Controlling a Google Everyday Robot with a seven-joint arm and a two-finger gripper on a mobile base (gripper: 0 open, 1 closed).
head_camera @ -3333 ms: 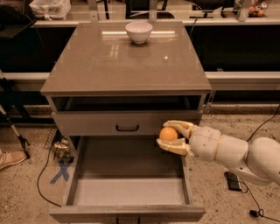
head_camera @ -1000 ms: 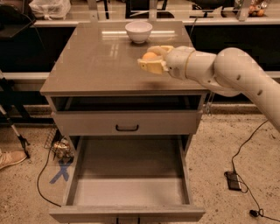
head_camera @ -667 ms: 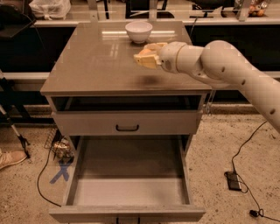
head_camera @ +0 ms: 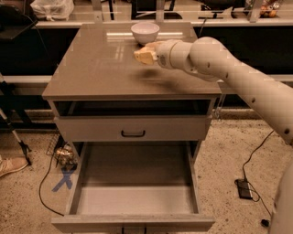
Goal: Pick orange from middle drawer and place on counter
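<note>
My gripper (head_camera: 144, 55) hangs low over the back middle of the glossy grey-brown counter (head_camera: 96, 64), just in front of the white bowl (head_camera: 145, 32). Its pale fingers are closed around the orange, which is almost wholly hidden between them. The white arm reaches in from the right. The middle drawer (head_camera: 135, 169) is pulled wide open below, and its flat grey floor is bare.
A shallower shut drawer front with a black bar handle (head_camera: 132, 128) sits above the open drawer. A long shelf with a plastic bag (head_camera: 51, 8) runs behind. Cables, a black power brick (head_camera: 244, 188), a blue tape cross (head_camera: 64, 178) and a shoe (head_camera: 11, 165) lie on the floor.
My gripper has carried the orange up out of the drawer and leftward over the counter, ending close in front of the bowl.
</note>
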